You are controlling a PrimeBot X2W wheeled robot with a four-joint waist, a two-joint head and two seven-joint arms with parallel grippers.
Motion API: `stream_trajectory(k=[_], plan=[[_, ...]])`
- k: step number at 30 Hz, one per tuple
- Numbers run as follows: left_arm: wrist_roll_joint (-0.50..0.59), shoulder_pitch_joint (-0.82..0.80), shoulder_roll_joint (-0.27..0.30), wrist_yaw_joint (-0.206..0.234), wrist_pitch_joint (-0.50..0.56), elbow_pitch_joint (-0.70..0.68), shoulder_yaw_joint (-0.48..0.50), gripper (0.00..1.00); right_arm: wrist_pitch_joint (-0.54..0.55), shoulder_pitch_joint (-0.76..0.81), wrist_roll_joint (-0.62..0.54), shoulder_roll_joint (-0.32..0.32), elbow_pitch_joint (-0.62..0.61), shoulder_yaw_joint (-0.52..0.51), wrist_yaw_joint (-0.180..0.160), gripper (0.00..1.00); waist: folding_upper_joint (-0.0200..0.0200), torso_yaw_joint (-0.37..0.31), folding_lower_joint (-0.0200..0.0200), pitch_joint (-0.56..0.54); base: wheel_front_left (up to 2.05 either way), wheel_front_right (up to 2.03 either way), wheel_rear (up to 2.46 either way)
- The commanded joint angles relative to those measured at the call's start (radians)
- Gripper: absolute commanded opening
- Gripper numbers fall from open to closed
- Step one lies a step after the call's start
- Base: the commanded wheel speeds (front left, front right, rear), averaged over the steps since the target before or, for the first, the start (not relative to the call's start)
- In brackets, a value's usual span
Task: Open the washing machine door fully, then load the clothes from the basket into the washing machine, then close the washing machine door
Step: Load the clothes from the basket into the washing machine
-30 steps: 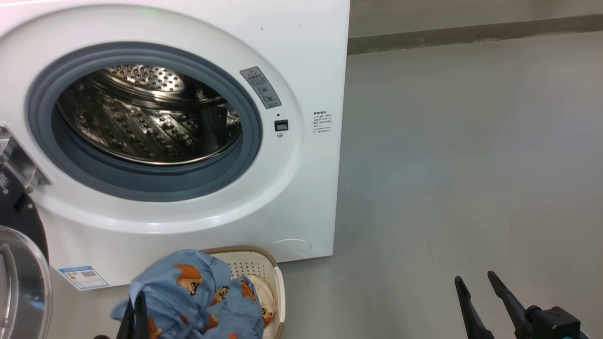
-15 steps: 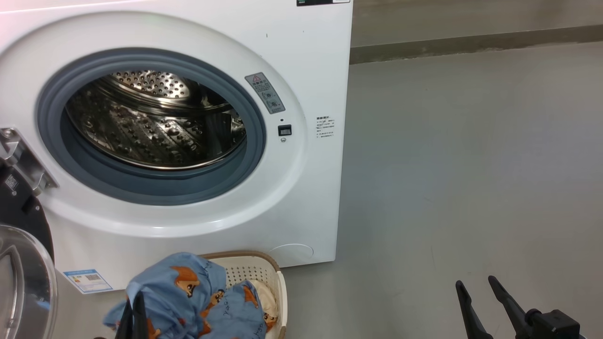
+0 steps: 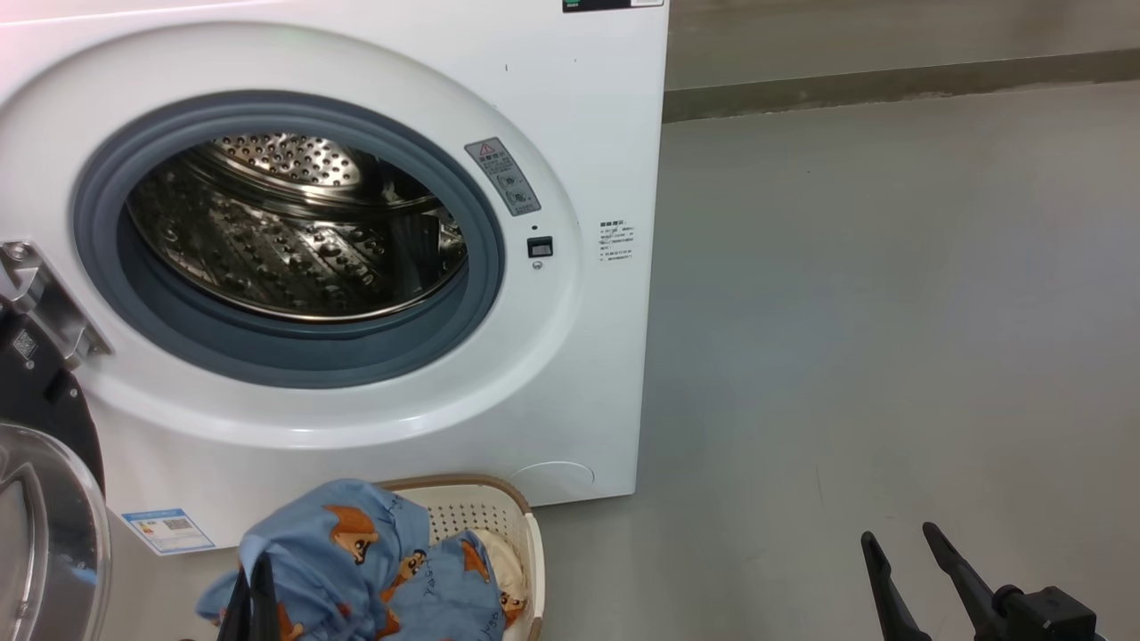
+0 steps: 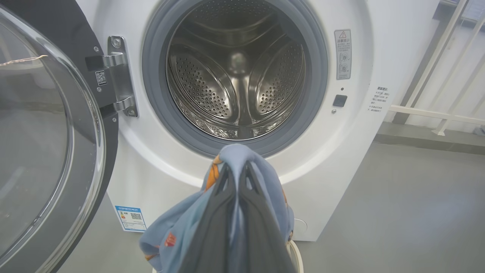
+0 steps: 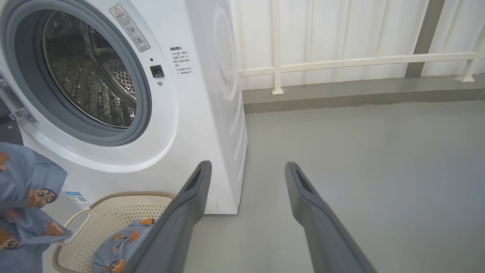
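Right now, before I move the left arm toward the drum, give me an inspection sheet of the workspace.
Surface: smooth grey floor.
Job's things: large white front-loading washing machine, black-ringed round glass door open, steel drum empty; light blue bear-print clothes, some held up, some in cream perforated plastic basket.
Clutter: nothing seen.
Pincers: left pincer shut on clothes; right pincer open, empty.
Cables: nothing seen.
Surroundings: white railing beyond machine.

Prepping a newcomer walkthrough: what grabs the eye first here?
The washer's shiny steel drum gapes open centre-left, with the glass door swung wide on its left. Below it, the left end effector is shut on blue bear-print clothes at the basket. The right end effector stands open over bare floor, lower right.
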Motion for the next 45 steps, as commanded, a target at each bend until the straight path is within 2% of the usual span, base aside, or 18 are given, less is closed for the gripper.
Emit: stream_trajectory(k=[1,21,29,36,45], plan=[[0.006,-0.023,0.009,0.002,-0.010,-0.031,0.034,0.00,-0.005,-0.007,-0.008,-0.013,-0.026,0.020,0.002,1.00,0.0000,0.002,0.0000,0.001,0.00,0.00,0.00],[0.005,-0.019,0.009,0.002,-0.010,-0.050,0.032,0.00,-0.005,-0.010,-0.008,-0.013,-0.026,0.025,0.002,1.00,0.0000,-0.004,0.0000,0.002,0.00,0.00,0.00],[0.013,-0.049,0.009,-0.020,-0.010,-0.034,0.039,0.00,-0.005,-0.013,-0.009,-0.010,-0.027,0.025,0.002,1.00,0.0000,-0.013,0.0000,0.011,0.00,0.00,0.00],[0.033,-0.120,0.009,-0.039,-0.010,0.007,0.051,0.00,-0.005,-0.024,-0.008,-0.001,-0.031,0.026,0.002,1.00,0.0000,-0.043,0.0000,0.030,0.00,0.00,0.00],[0.063,-0.272,0.009,-0.028,-0.010,0.107,0.095,0.00,-0.005,-0.045,-0.003,0.022,-0.031,0.041,0.002,1.00,0.0000,-0.111,0.0000,0.078,0.00,0.00,0.00]])
